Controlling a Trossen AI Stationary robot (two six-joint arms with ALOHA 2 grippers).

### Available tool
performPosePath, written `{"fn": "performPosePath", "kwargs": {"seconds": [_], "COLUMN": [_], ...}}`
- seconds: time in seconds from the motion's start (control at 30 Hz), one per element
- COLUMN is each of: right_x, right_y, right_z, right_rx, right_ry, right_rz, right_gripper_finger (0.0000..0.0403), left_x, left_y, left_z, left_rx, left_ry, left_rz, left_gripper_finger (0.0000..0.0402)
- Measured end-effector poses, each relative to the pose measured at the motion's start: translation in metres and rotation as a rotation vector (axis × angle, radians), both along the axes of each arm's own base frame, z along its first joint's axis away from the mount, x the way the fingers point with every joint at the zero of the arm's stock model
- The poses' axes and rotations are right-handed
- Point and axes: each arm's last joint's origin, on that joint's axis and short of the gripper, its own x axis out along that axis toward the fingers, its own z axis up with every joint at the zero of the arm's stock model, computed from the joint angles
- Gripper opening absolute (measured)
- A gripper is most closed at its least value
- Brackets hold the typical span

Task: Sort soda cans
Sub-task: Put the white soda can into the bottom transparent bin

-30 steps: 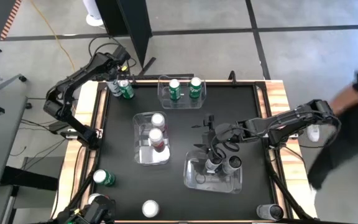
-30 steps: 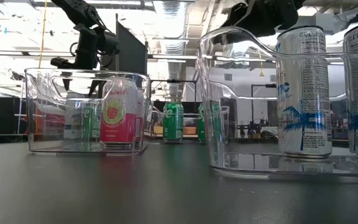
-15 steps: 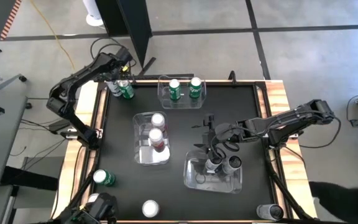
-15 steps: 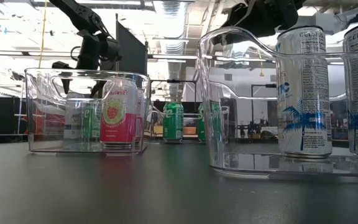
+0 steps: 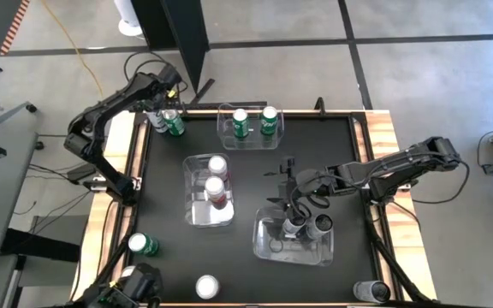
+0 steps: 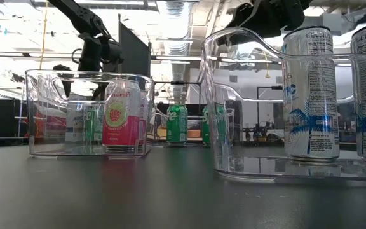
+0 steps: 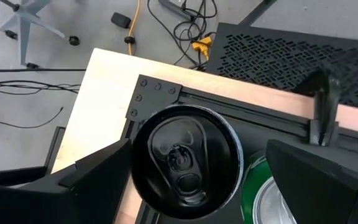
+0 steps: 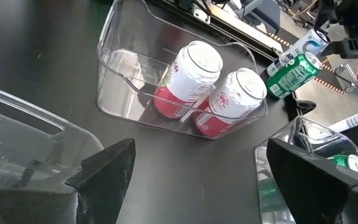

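High view: the dark figure at the right edge a second ago has gone; the arms sit as before. Near, the right hand (image 5: 296,208) hangs wide open and empty over a bin (image 5: 268,244) holding two upright white cans (image 5: 319,225). Two upright pink cans (image 5: 215,186) stand in the middle bin. Far left, the left hand (image 5: 158,109), open and empty, straddles an upright white can (image 7: 185,160) beside a green can (image 5: 175,125) on the worktop (image 5: 332,145).
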Motion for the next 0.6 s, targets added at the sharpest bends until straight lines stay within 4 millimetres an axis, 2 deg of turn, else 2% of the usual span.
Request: {"fn": "performPosePath", "kwargs": {"seconds": [0.2,0.6], "right_x": [0.0000,0.0000], "right_y": [0.0000,0.0000], "right_z": [0.0000,0.0000], "right_rx": [0.009,0.012], "right_ry": [-0.002,-0.002], "right_rz": [-0.005,-0.007], "right_gripper_finger": [0.0379,0.0379], "left_x": [0.0002,0.0002], "left_y": [0.0008,0.0007], "left_z": [-0.0076,-0.0076], "left_rx": [0.010,0.010], "left_ry": [0.002,0.003], "left_rz": [-0.002,-0.003], "left_gripper_finger": [0.0368,0.0357]}}
